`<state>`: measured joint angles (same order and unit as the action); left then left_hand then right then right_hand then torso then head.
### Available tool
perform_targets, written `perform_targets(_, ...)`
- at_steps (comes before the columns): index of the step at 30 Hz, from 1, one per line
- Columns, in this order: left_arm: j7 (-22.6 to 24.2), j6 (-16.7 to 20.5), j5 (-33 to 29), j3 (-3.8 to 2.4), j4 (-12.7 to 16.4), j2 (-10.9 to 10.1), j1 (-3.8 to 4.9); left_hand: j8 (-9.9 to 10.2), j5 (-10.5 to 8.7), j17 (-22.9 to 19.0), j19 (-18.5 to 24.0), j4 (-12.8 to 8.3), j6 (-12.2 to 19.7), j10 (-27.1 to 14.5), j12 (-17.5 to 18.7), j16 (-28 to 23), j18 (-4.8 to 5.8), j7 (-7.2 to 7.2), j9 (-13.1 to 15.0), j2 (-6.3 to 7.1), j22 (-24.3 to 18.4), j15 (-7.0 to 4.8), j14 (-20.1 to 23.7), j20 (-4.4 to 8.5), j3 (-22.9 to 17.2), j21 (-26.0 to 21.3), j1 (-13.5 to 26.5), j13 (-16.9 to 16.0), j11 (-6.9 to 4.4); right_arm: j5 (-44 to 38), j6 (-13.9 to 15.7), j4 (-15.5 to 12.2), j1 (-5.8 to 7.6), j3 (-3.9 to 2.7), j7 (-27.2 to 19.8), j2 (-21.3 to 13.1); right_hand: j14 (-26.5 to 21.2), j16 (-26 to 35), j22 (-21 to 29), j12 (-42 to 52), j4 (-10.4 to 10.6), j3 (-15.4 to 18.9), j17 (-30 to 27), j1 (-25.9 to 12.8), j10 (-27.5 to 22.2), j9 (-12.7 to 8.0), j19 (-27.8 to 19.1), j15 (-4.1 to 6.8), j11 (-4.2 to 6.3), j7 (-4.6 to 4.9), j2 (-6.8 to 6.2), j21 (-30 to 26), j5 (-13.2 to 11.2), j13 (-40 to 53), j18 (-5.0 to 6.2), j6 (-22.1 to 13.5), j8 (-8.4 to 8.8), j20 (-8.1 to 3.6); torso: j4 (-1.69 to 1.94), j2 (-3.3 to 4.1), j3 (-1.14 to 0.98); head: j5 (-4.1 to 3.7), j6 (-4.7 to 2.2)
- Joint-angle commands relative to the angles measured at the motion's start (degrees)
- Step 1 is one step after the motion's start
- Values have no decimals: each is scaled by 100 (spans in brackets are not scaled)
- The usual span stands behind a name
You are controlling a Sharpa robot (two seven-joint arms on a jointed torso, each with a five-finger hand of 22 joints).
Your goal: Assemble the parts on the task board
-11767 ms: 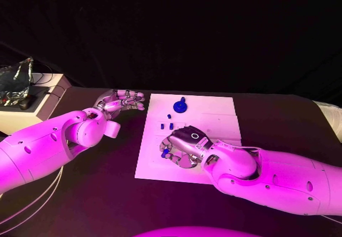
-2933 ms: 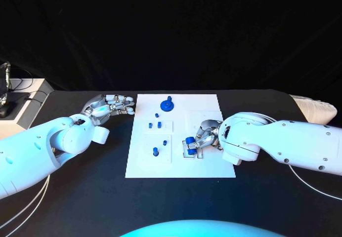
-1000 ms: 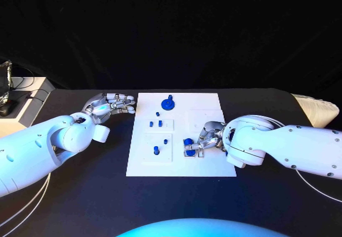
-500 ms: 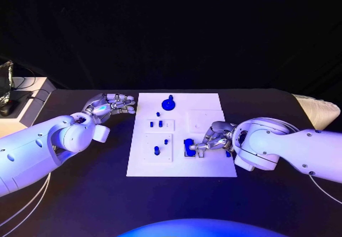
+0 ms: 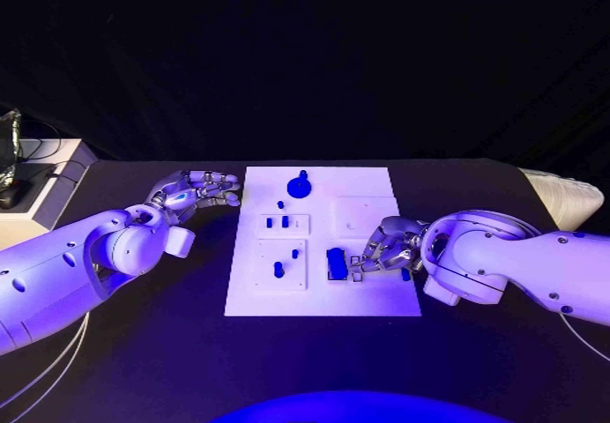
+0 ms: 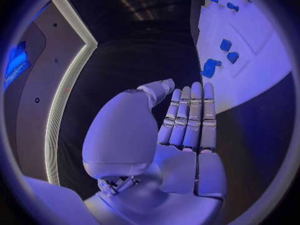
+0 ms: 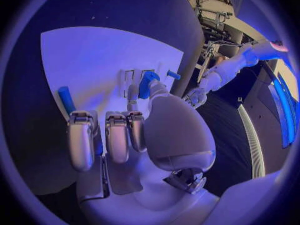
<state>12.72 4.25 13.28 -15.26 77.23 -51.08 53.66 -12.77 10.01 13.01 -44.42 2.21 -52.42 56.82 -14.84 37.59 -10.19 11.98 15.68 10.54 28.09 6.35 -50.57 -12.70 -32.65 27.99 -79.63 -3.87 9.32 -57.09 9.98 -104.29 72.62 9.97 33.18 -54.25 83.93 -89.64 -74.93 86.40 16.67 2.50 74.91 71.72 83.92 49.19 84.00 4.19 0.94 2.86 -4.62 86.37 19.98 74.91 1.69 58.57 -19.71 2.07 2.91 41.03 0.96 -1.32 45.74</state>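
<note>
Right hand (image 5: 382, 251) sits over the board (image 5: 382, 189), fingers curled at a blue block (image 5: 336, 263) just beside them; can't tell if I'm gripping it. Left hand (image 5: 197, 189) idle, partly open, off the board edge. Several parts seated, this block left. No readable writing.

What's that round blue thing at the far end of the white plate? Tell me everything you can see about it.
The round blue part is a small disc with a short stub sticking out of its far side. It looks like smooth plastic, the same blue as the other pieces. It lies near the far edge of the task board, close to the middle of that edge. Neither hand touches it: the left hand is off the board beside it, and the right hand is nearer the robot.
</note>
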Motion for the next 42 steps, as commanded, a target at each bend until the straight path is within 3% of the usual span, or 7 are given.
perform_targets(1,30,-104,-22,-3,8,14,-4,-23,0,8,-27,16,40,-39,25,-44,2,-5,-14,10,-16,22,-3,-14,-3,-46,45,1,-12,-39,36,0,-5,-2,-45,31,607,-36,-1427,29,13,-35,1509,9,457,-9,524,49,34,-4,25,41,51,1312,-108,57,21,-54,4,0,3,-1,8)
perform_targets(10,38,-103,-22,-3,18,10,-6,-23,0,8,-27,16,40,-39,25,-44,2,-5,-14,10,-16,22,-3,-14,-3,-46,45,1,-12,-120,112,69,-31,-1,58,180,607,-36,-1430,29,18,-43,1509,-51,458,-13,527,54,38,-9,53,54,87,1313,-111,87,16,-57,7,-3,9,8,34)
perform_targets(17,42,-96,-22,-3,24,-5,-7,-23,0,8,-27,16,40,-39,25,-44,2,-5,-14,10,-16,22,-3,-14,-3,-46,45,1,-12,-151,40,120,-122,-1,89,250,607,-36,-1429,28,-2,-40,1509,-43,458,-11,527,62,50,-26,-8,52,11,1312,-110,111,10,-63,4,-1,4,27,49)
perform_targets(29,44,-90,-22,-3,27,-11,-7,-23,0,8,-27,16,40,-39,25,-44,2,-5,-14,10,-16,22,-3,-14,-3,-46,45,1,-12,-521,415,163,-156,-1,259,312,607,-36,-1437,30,7,-77,1509,-10,461,-4,534,72,65,-43,12,84,-20,1314,-116,156,-12,-71,-1,3,1,18,58)
perform_targets(42,41,-92,-22,-3,31,-16,-7,-29,0,11,-34,10,41,-40,22,-48,0,-7,-18,7,-21,22,-2,-15,-6,-60,37,-1,-12,-706,404,198,-187,-1,278,394,607,-36,-1439,26,-10,-96,1509,39,460,9,536,89,86,-67,-33,91,-57,1311,-117,187,-37,-84,3,-4,4,13,69)
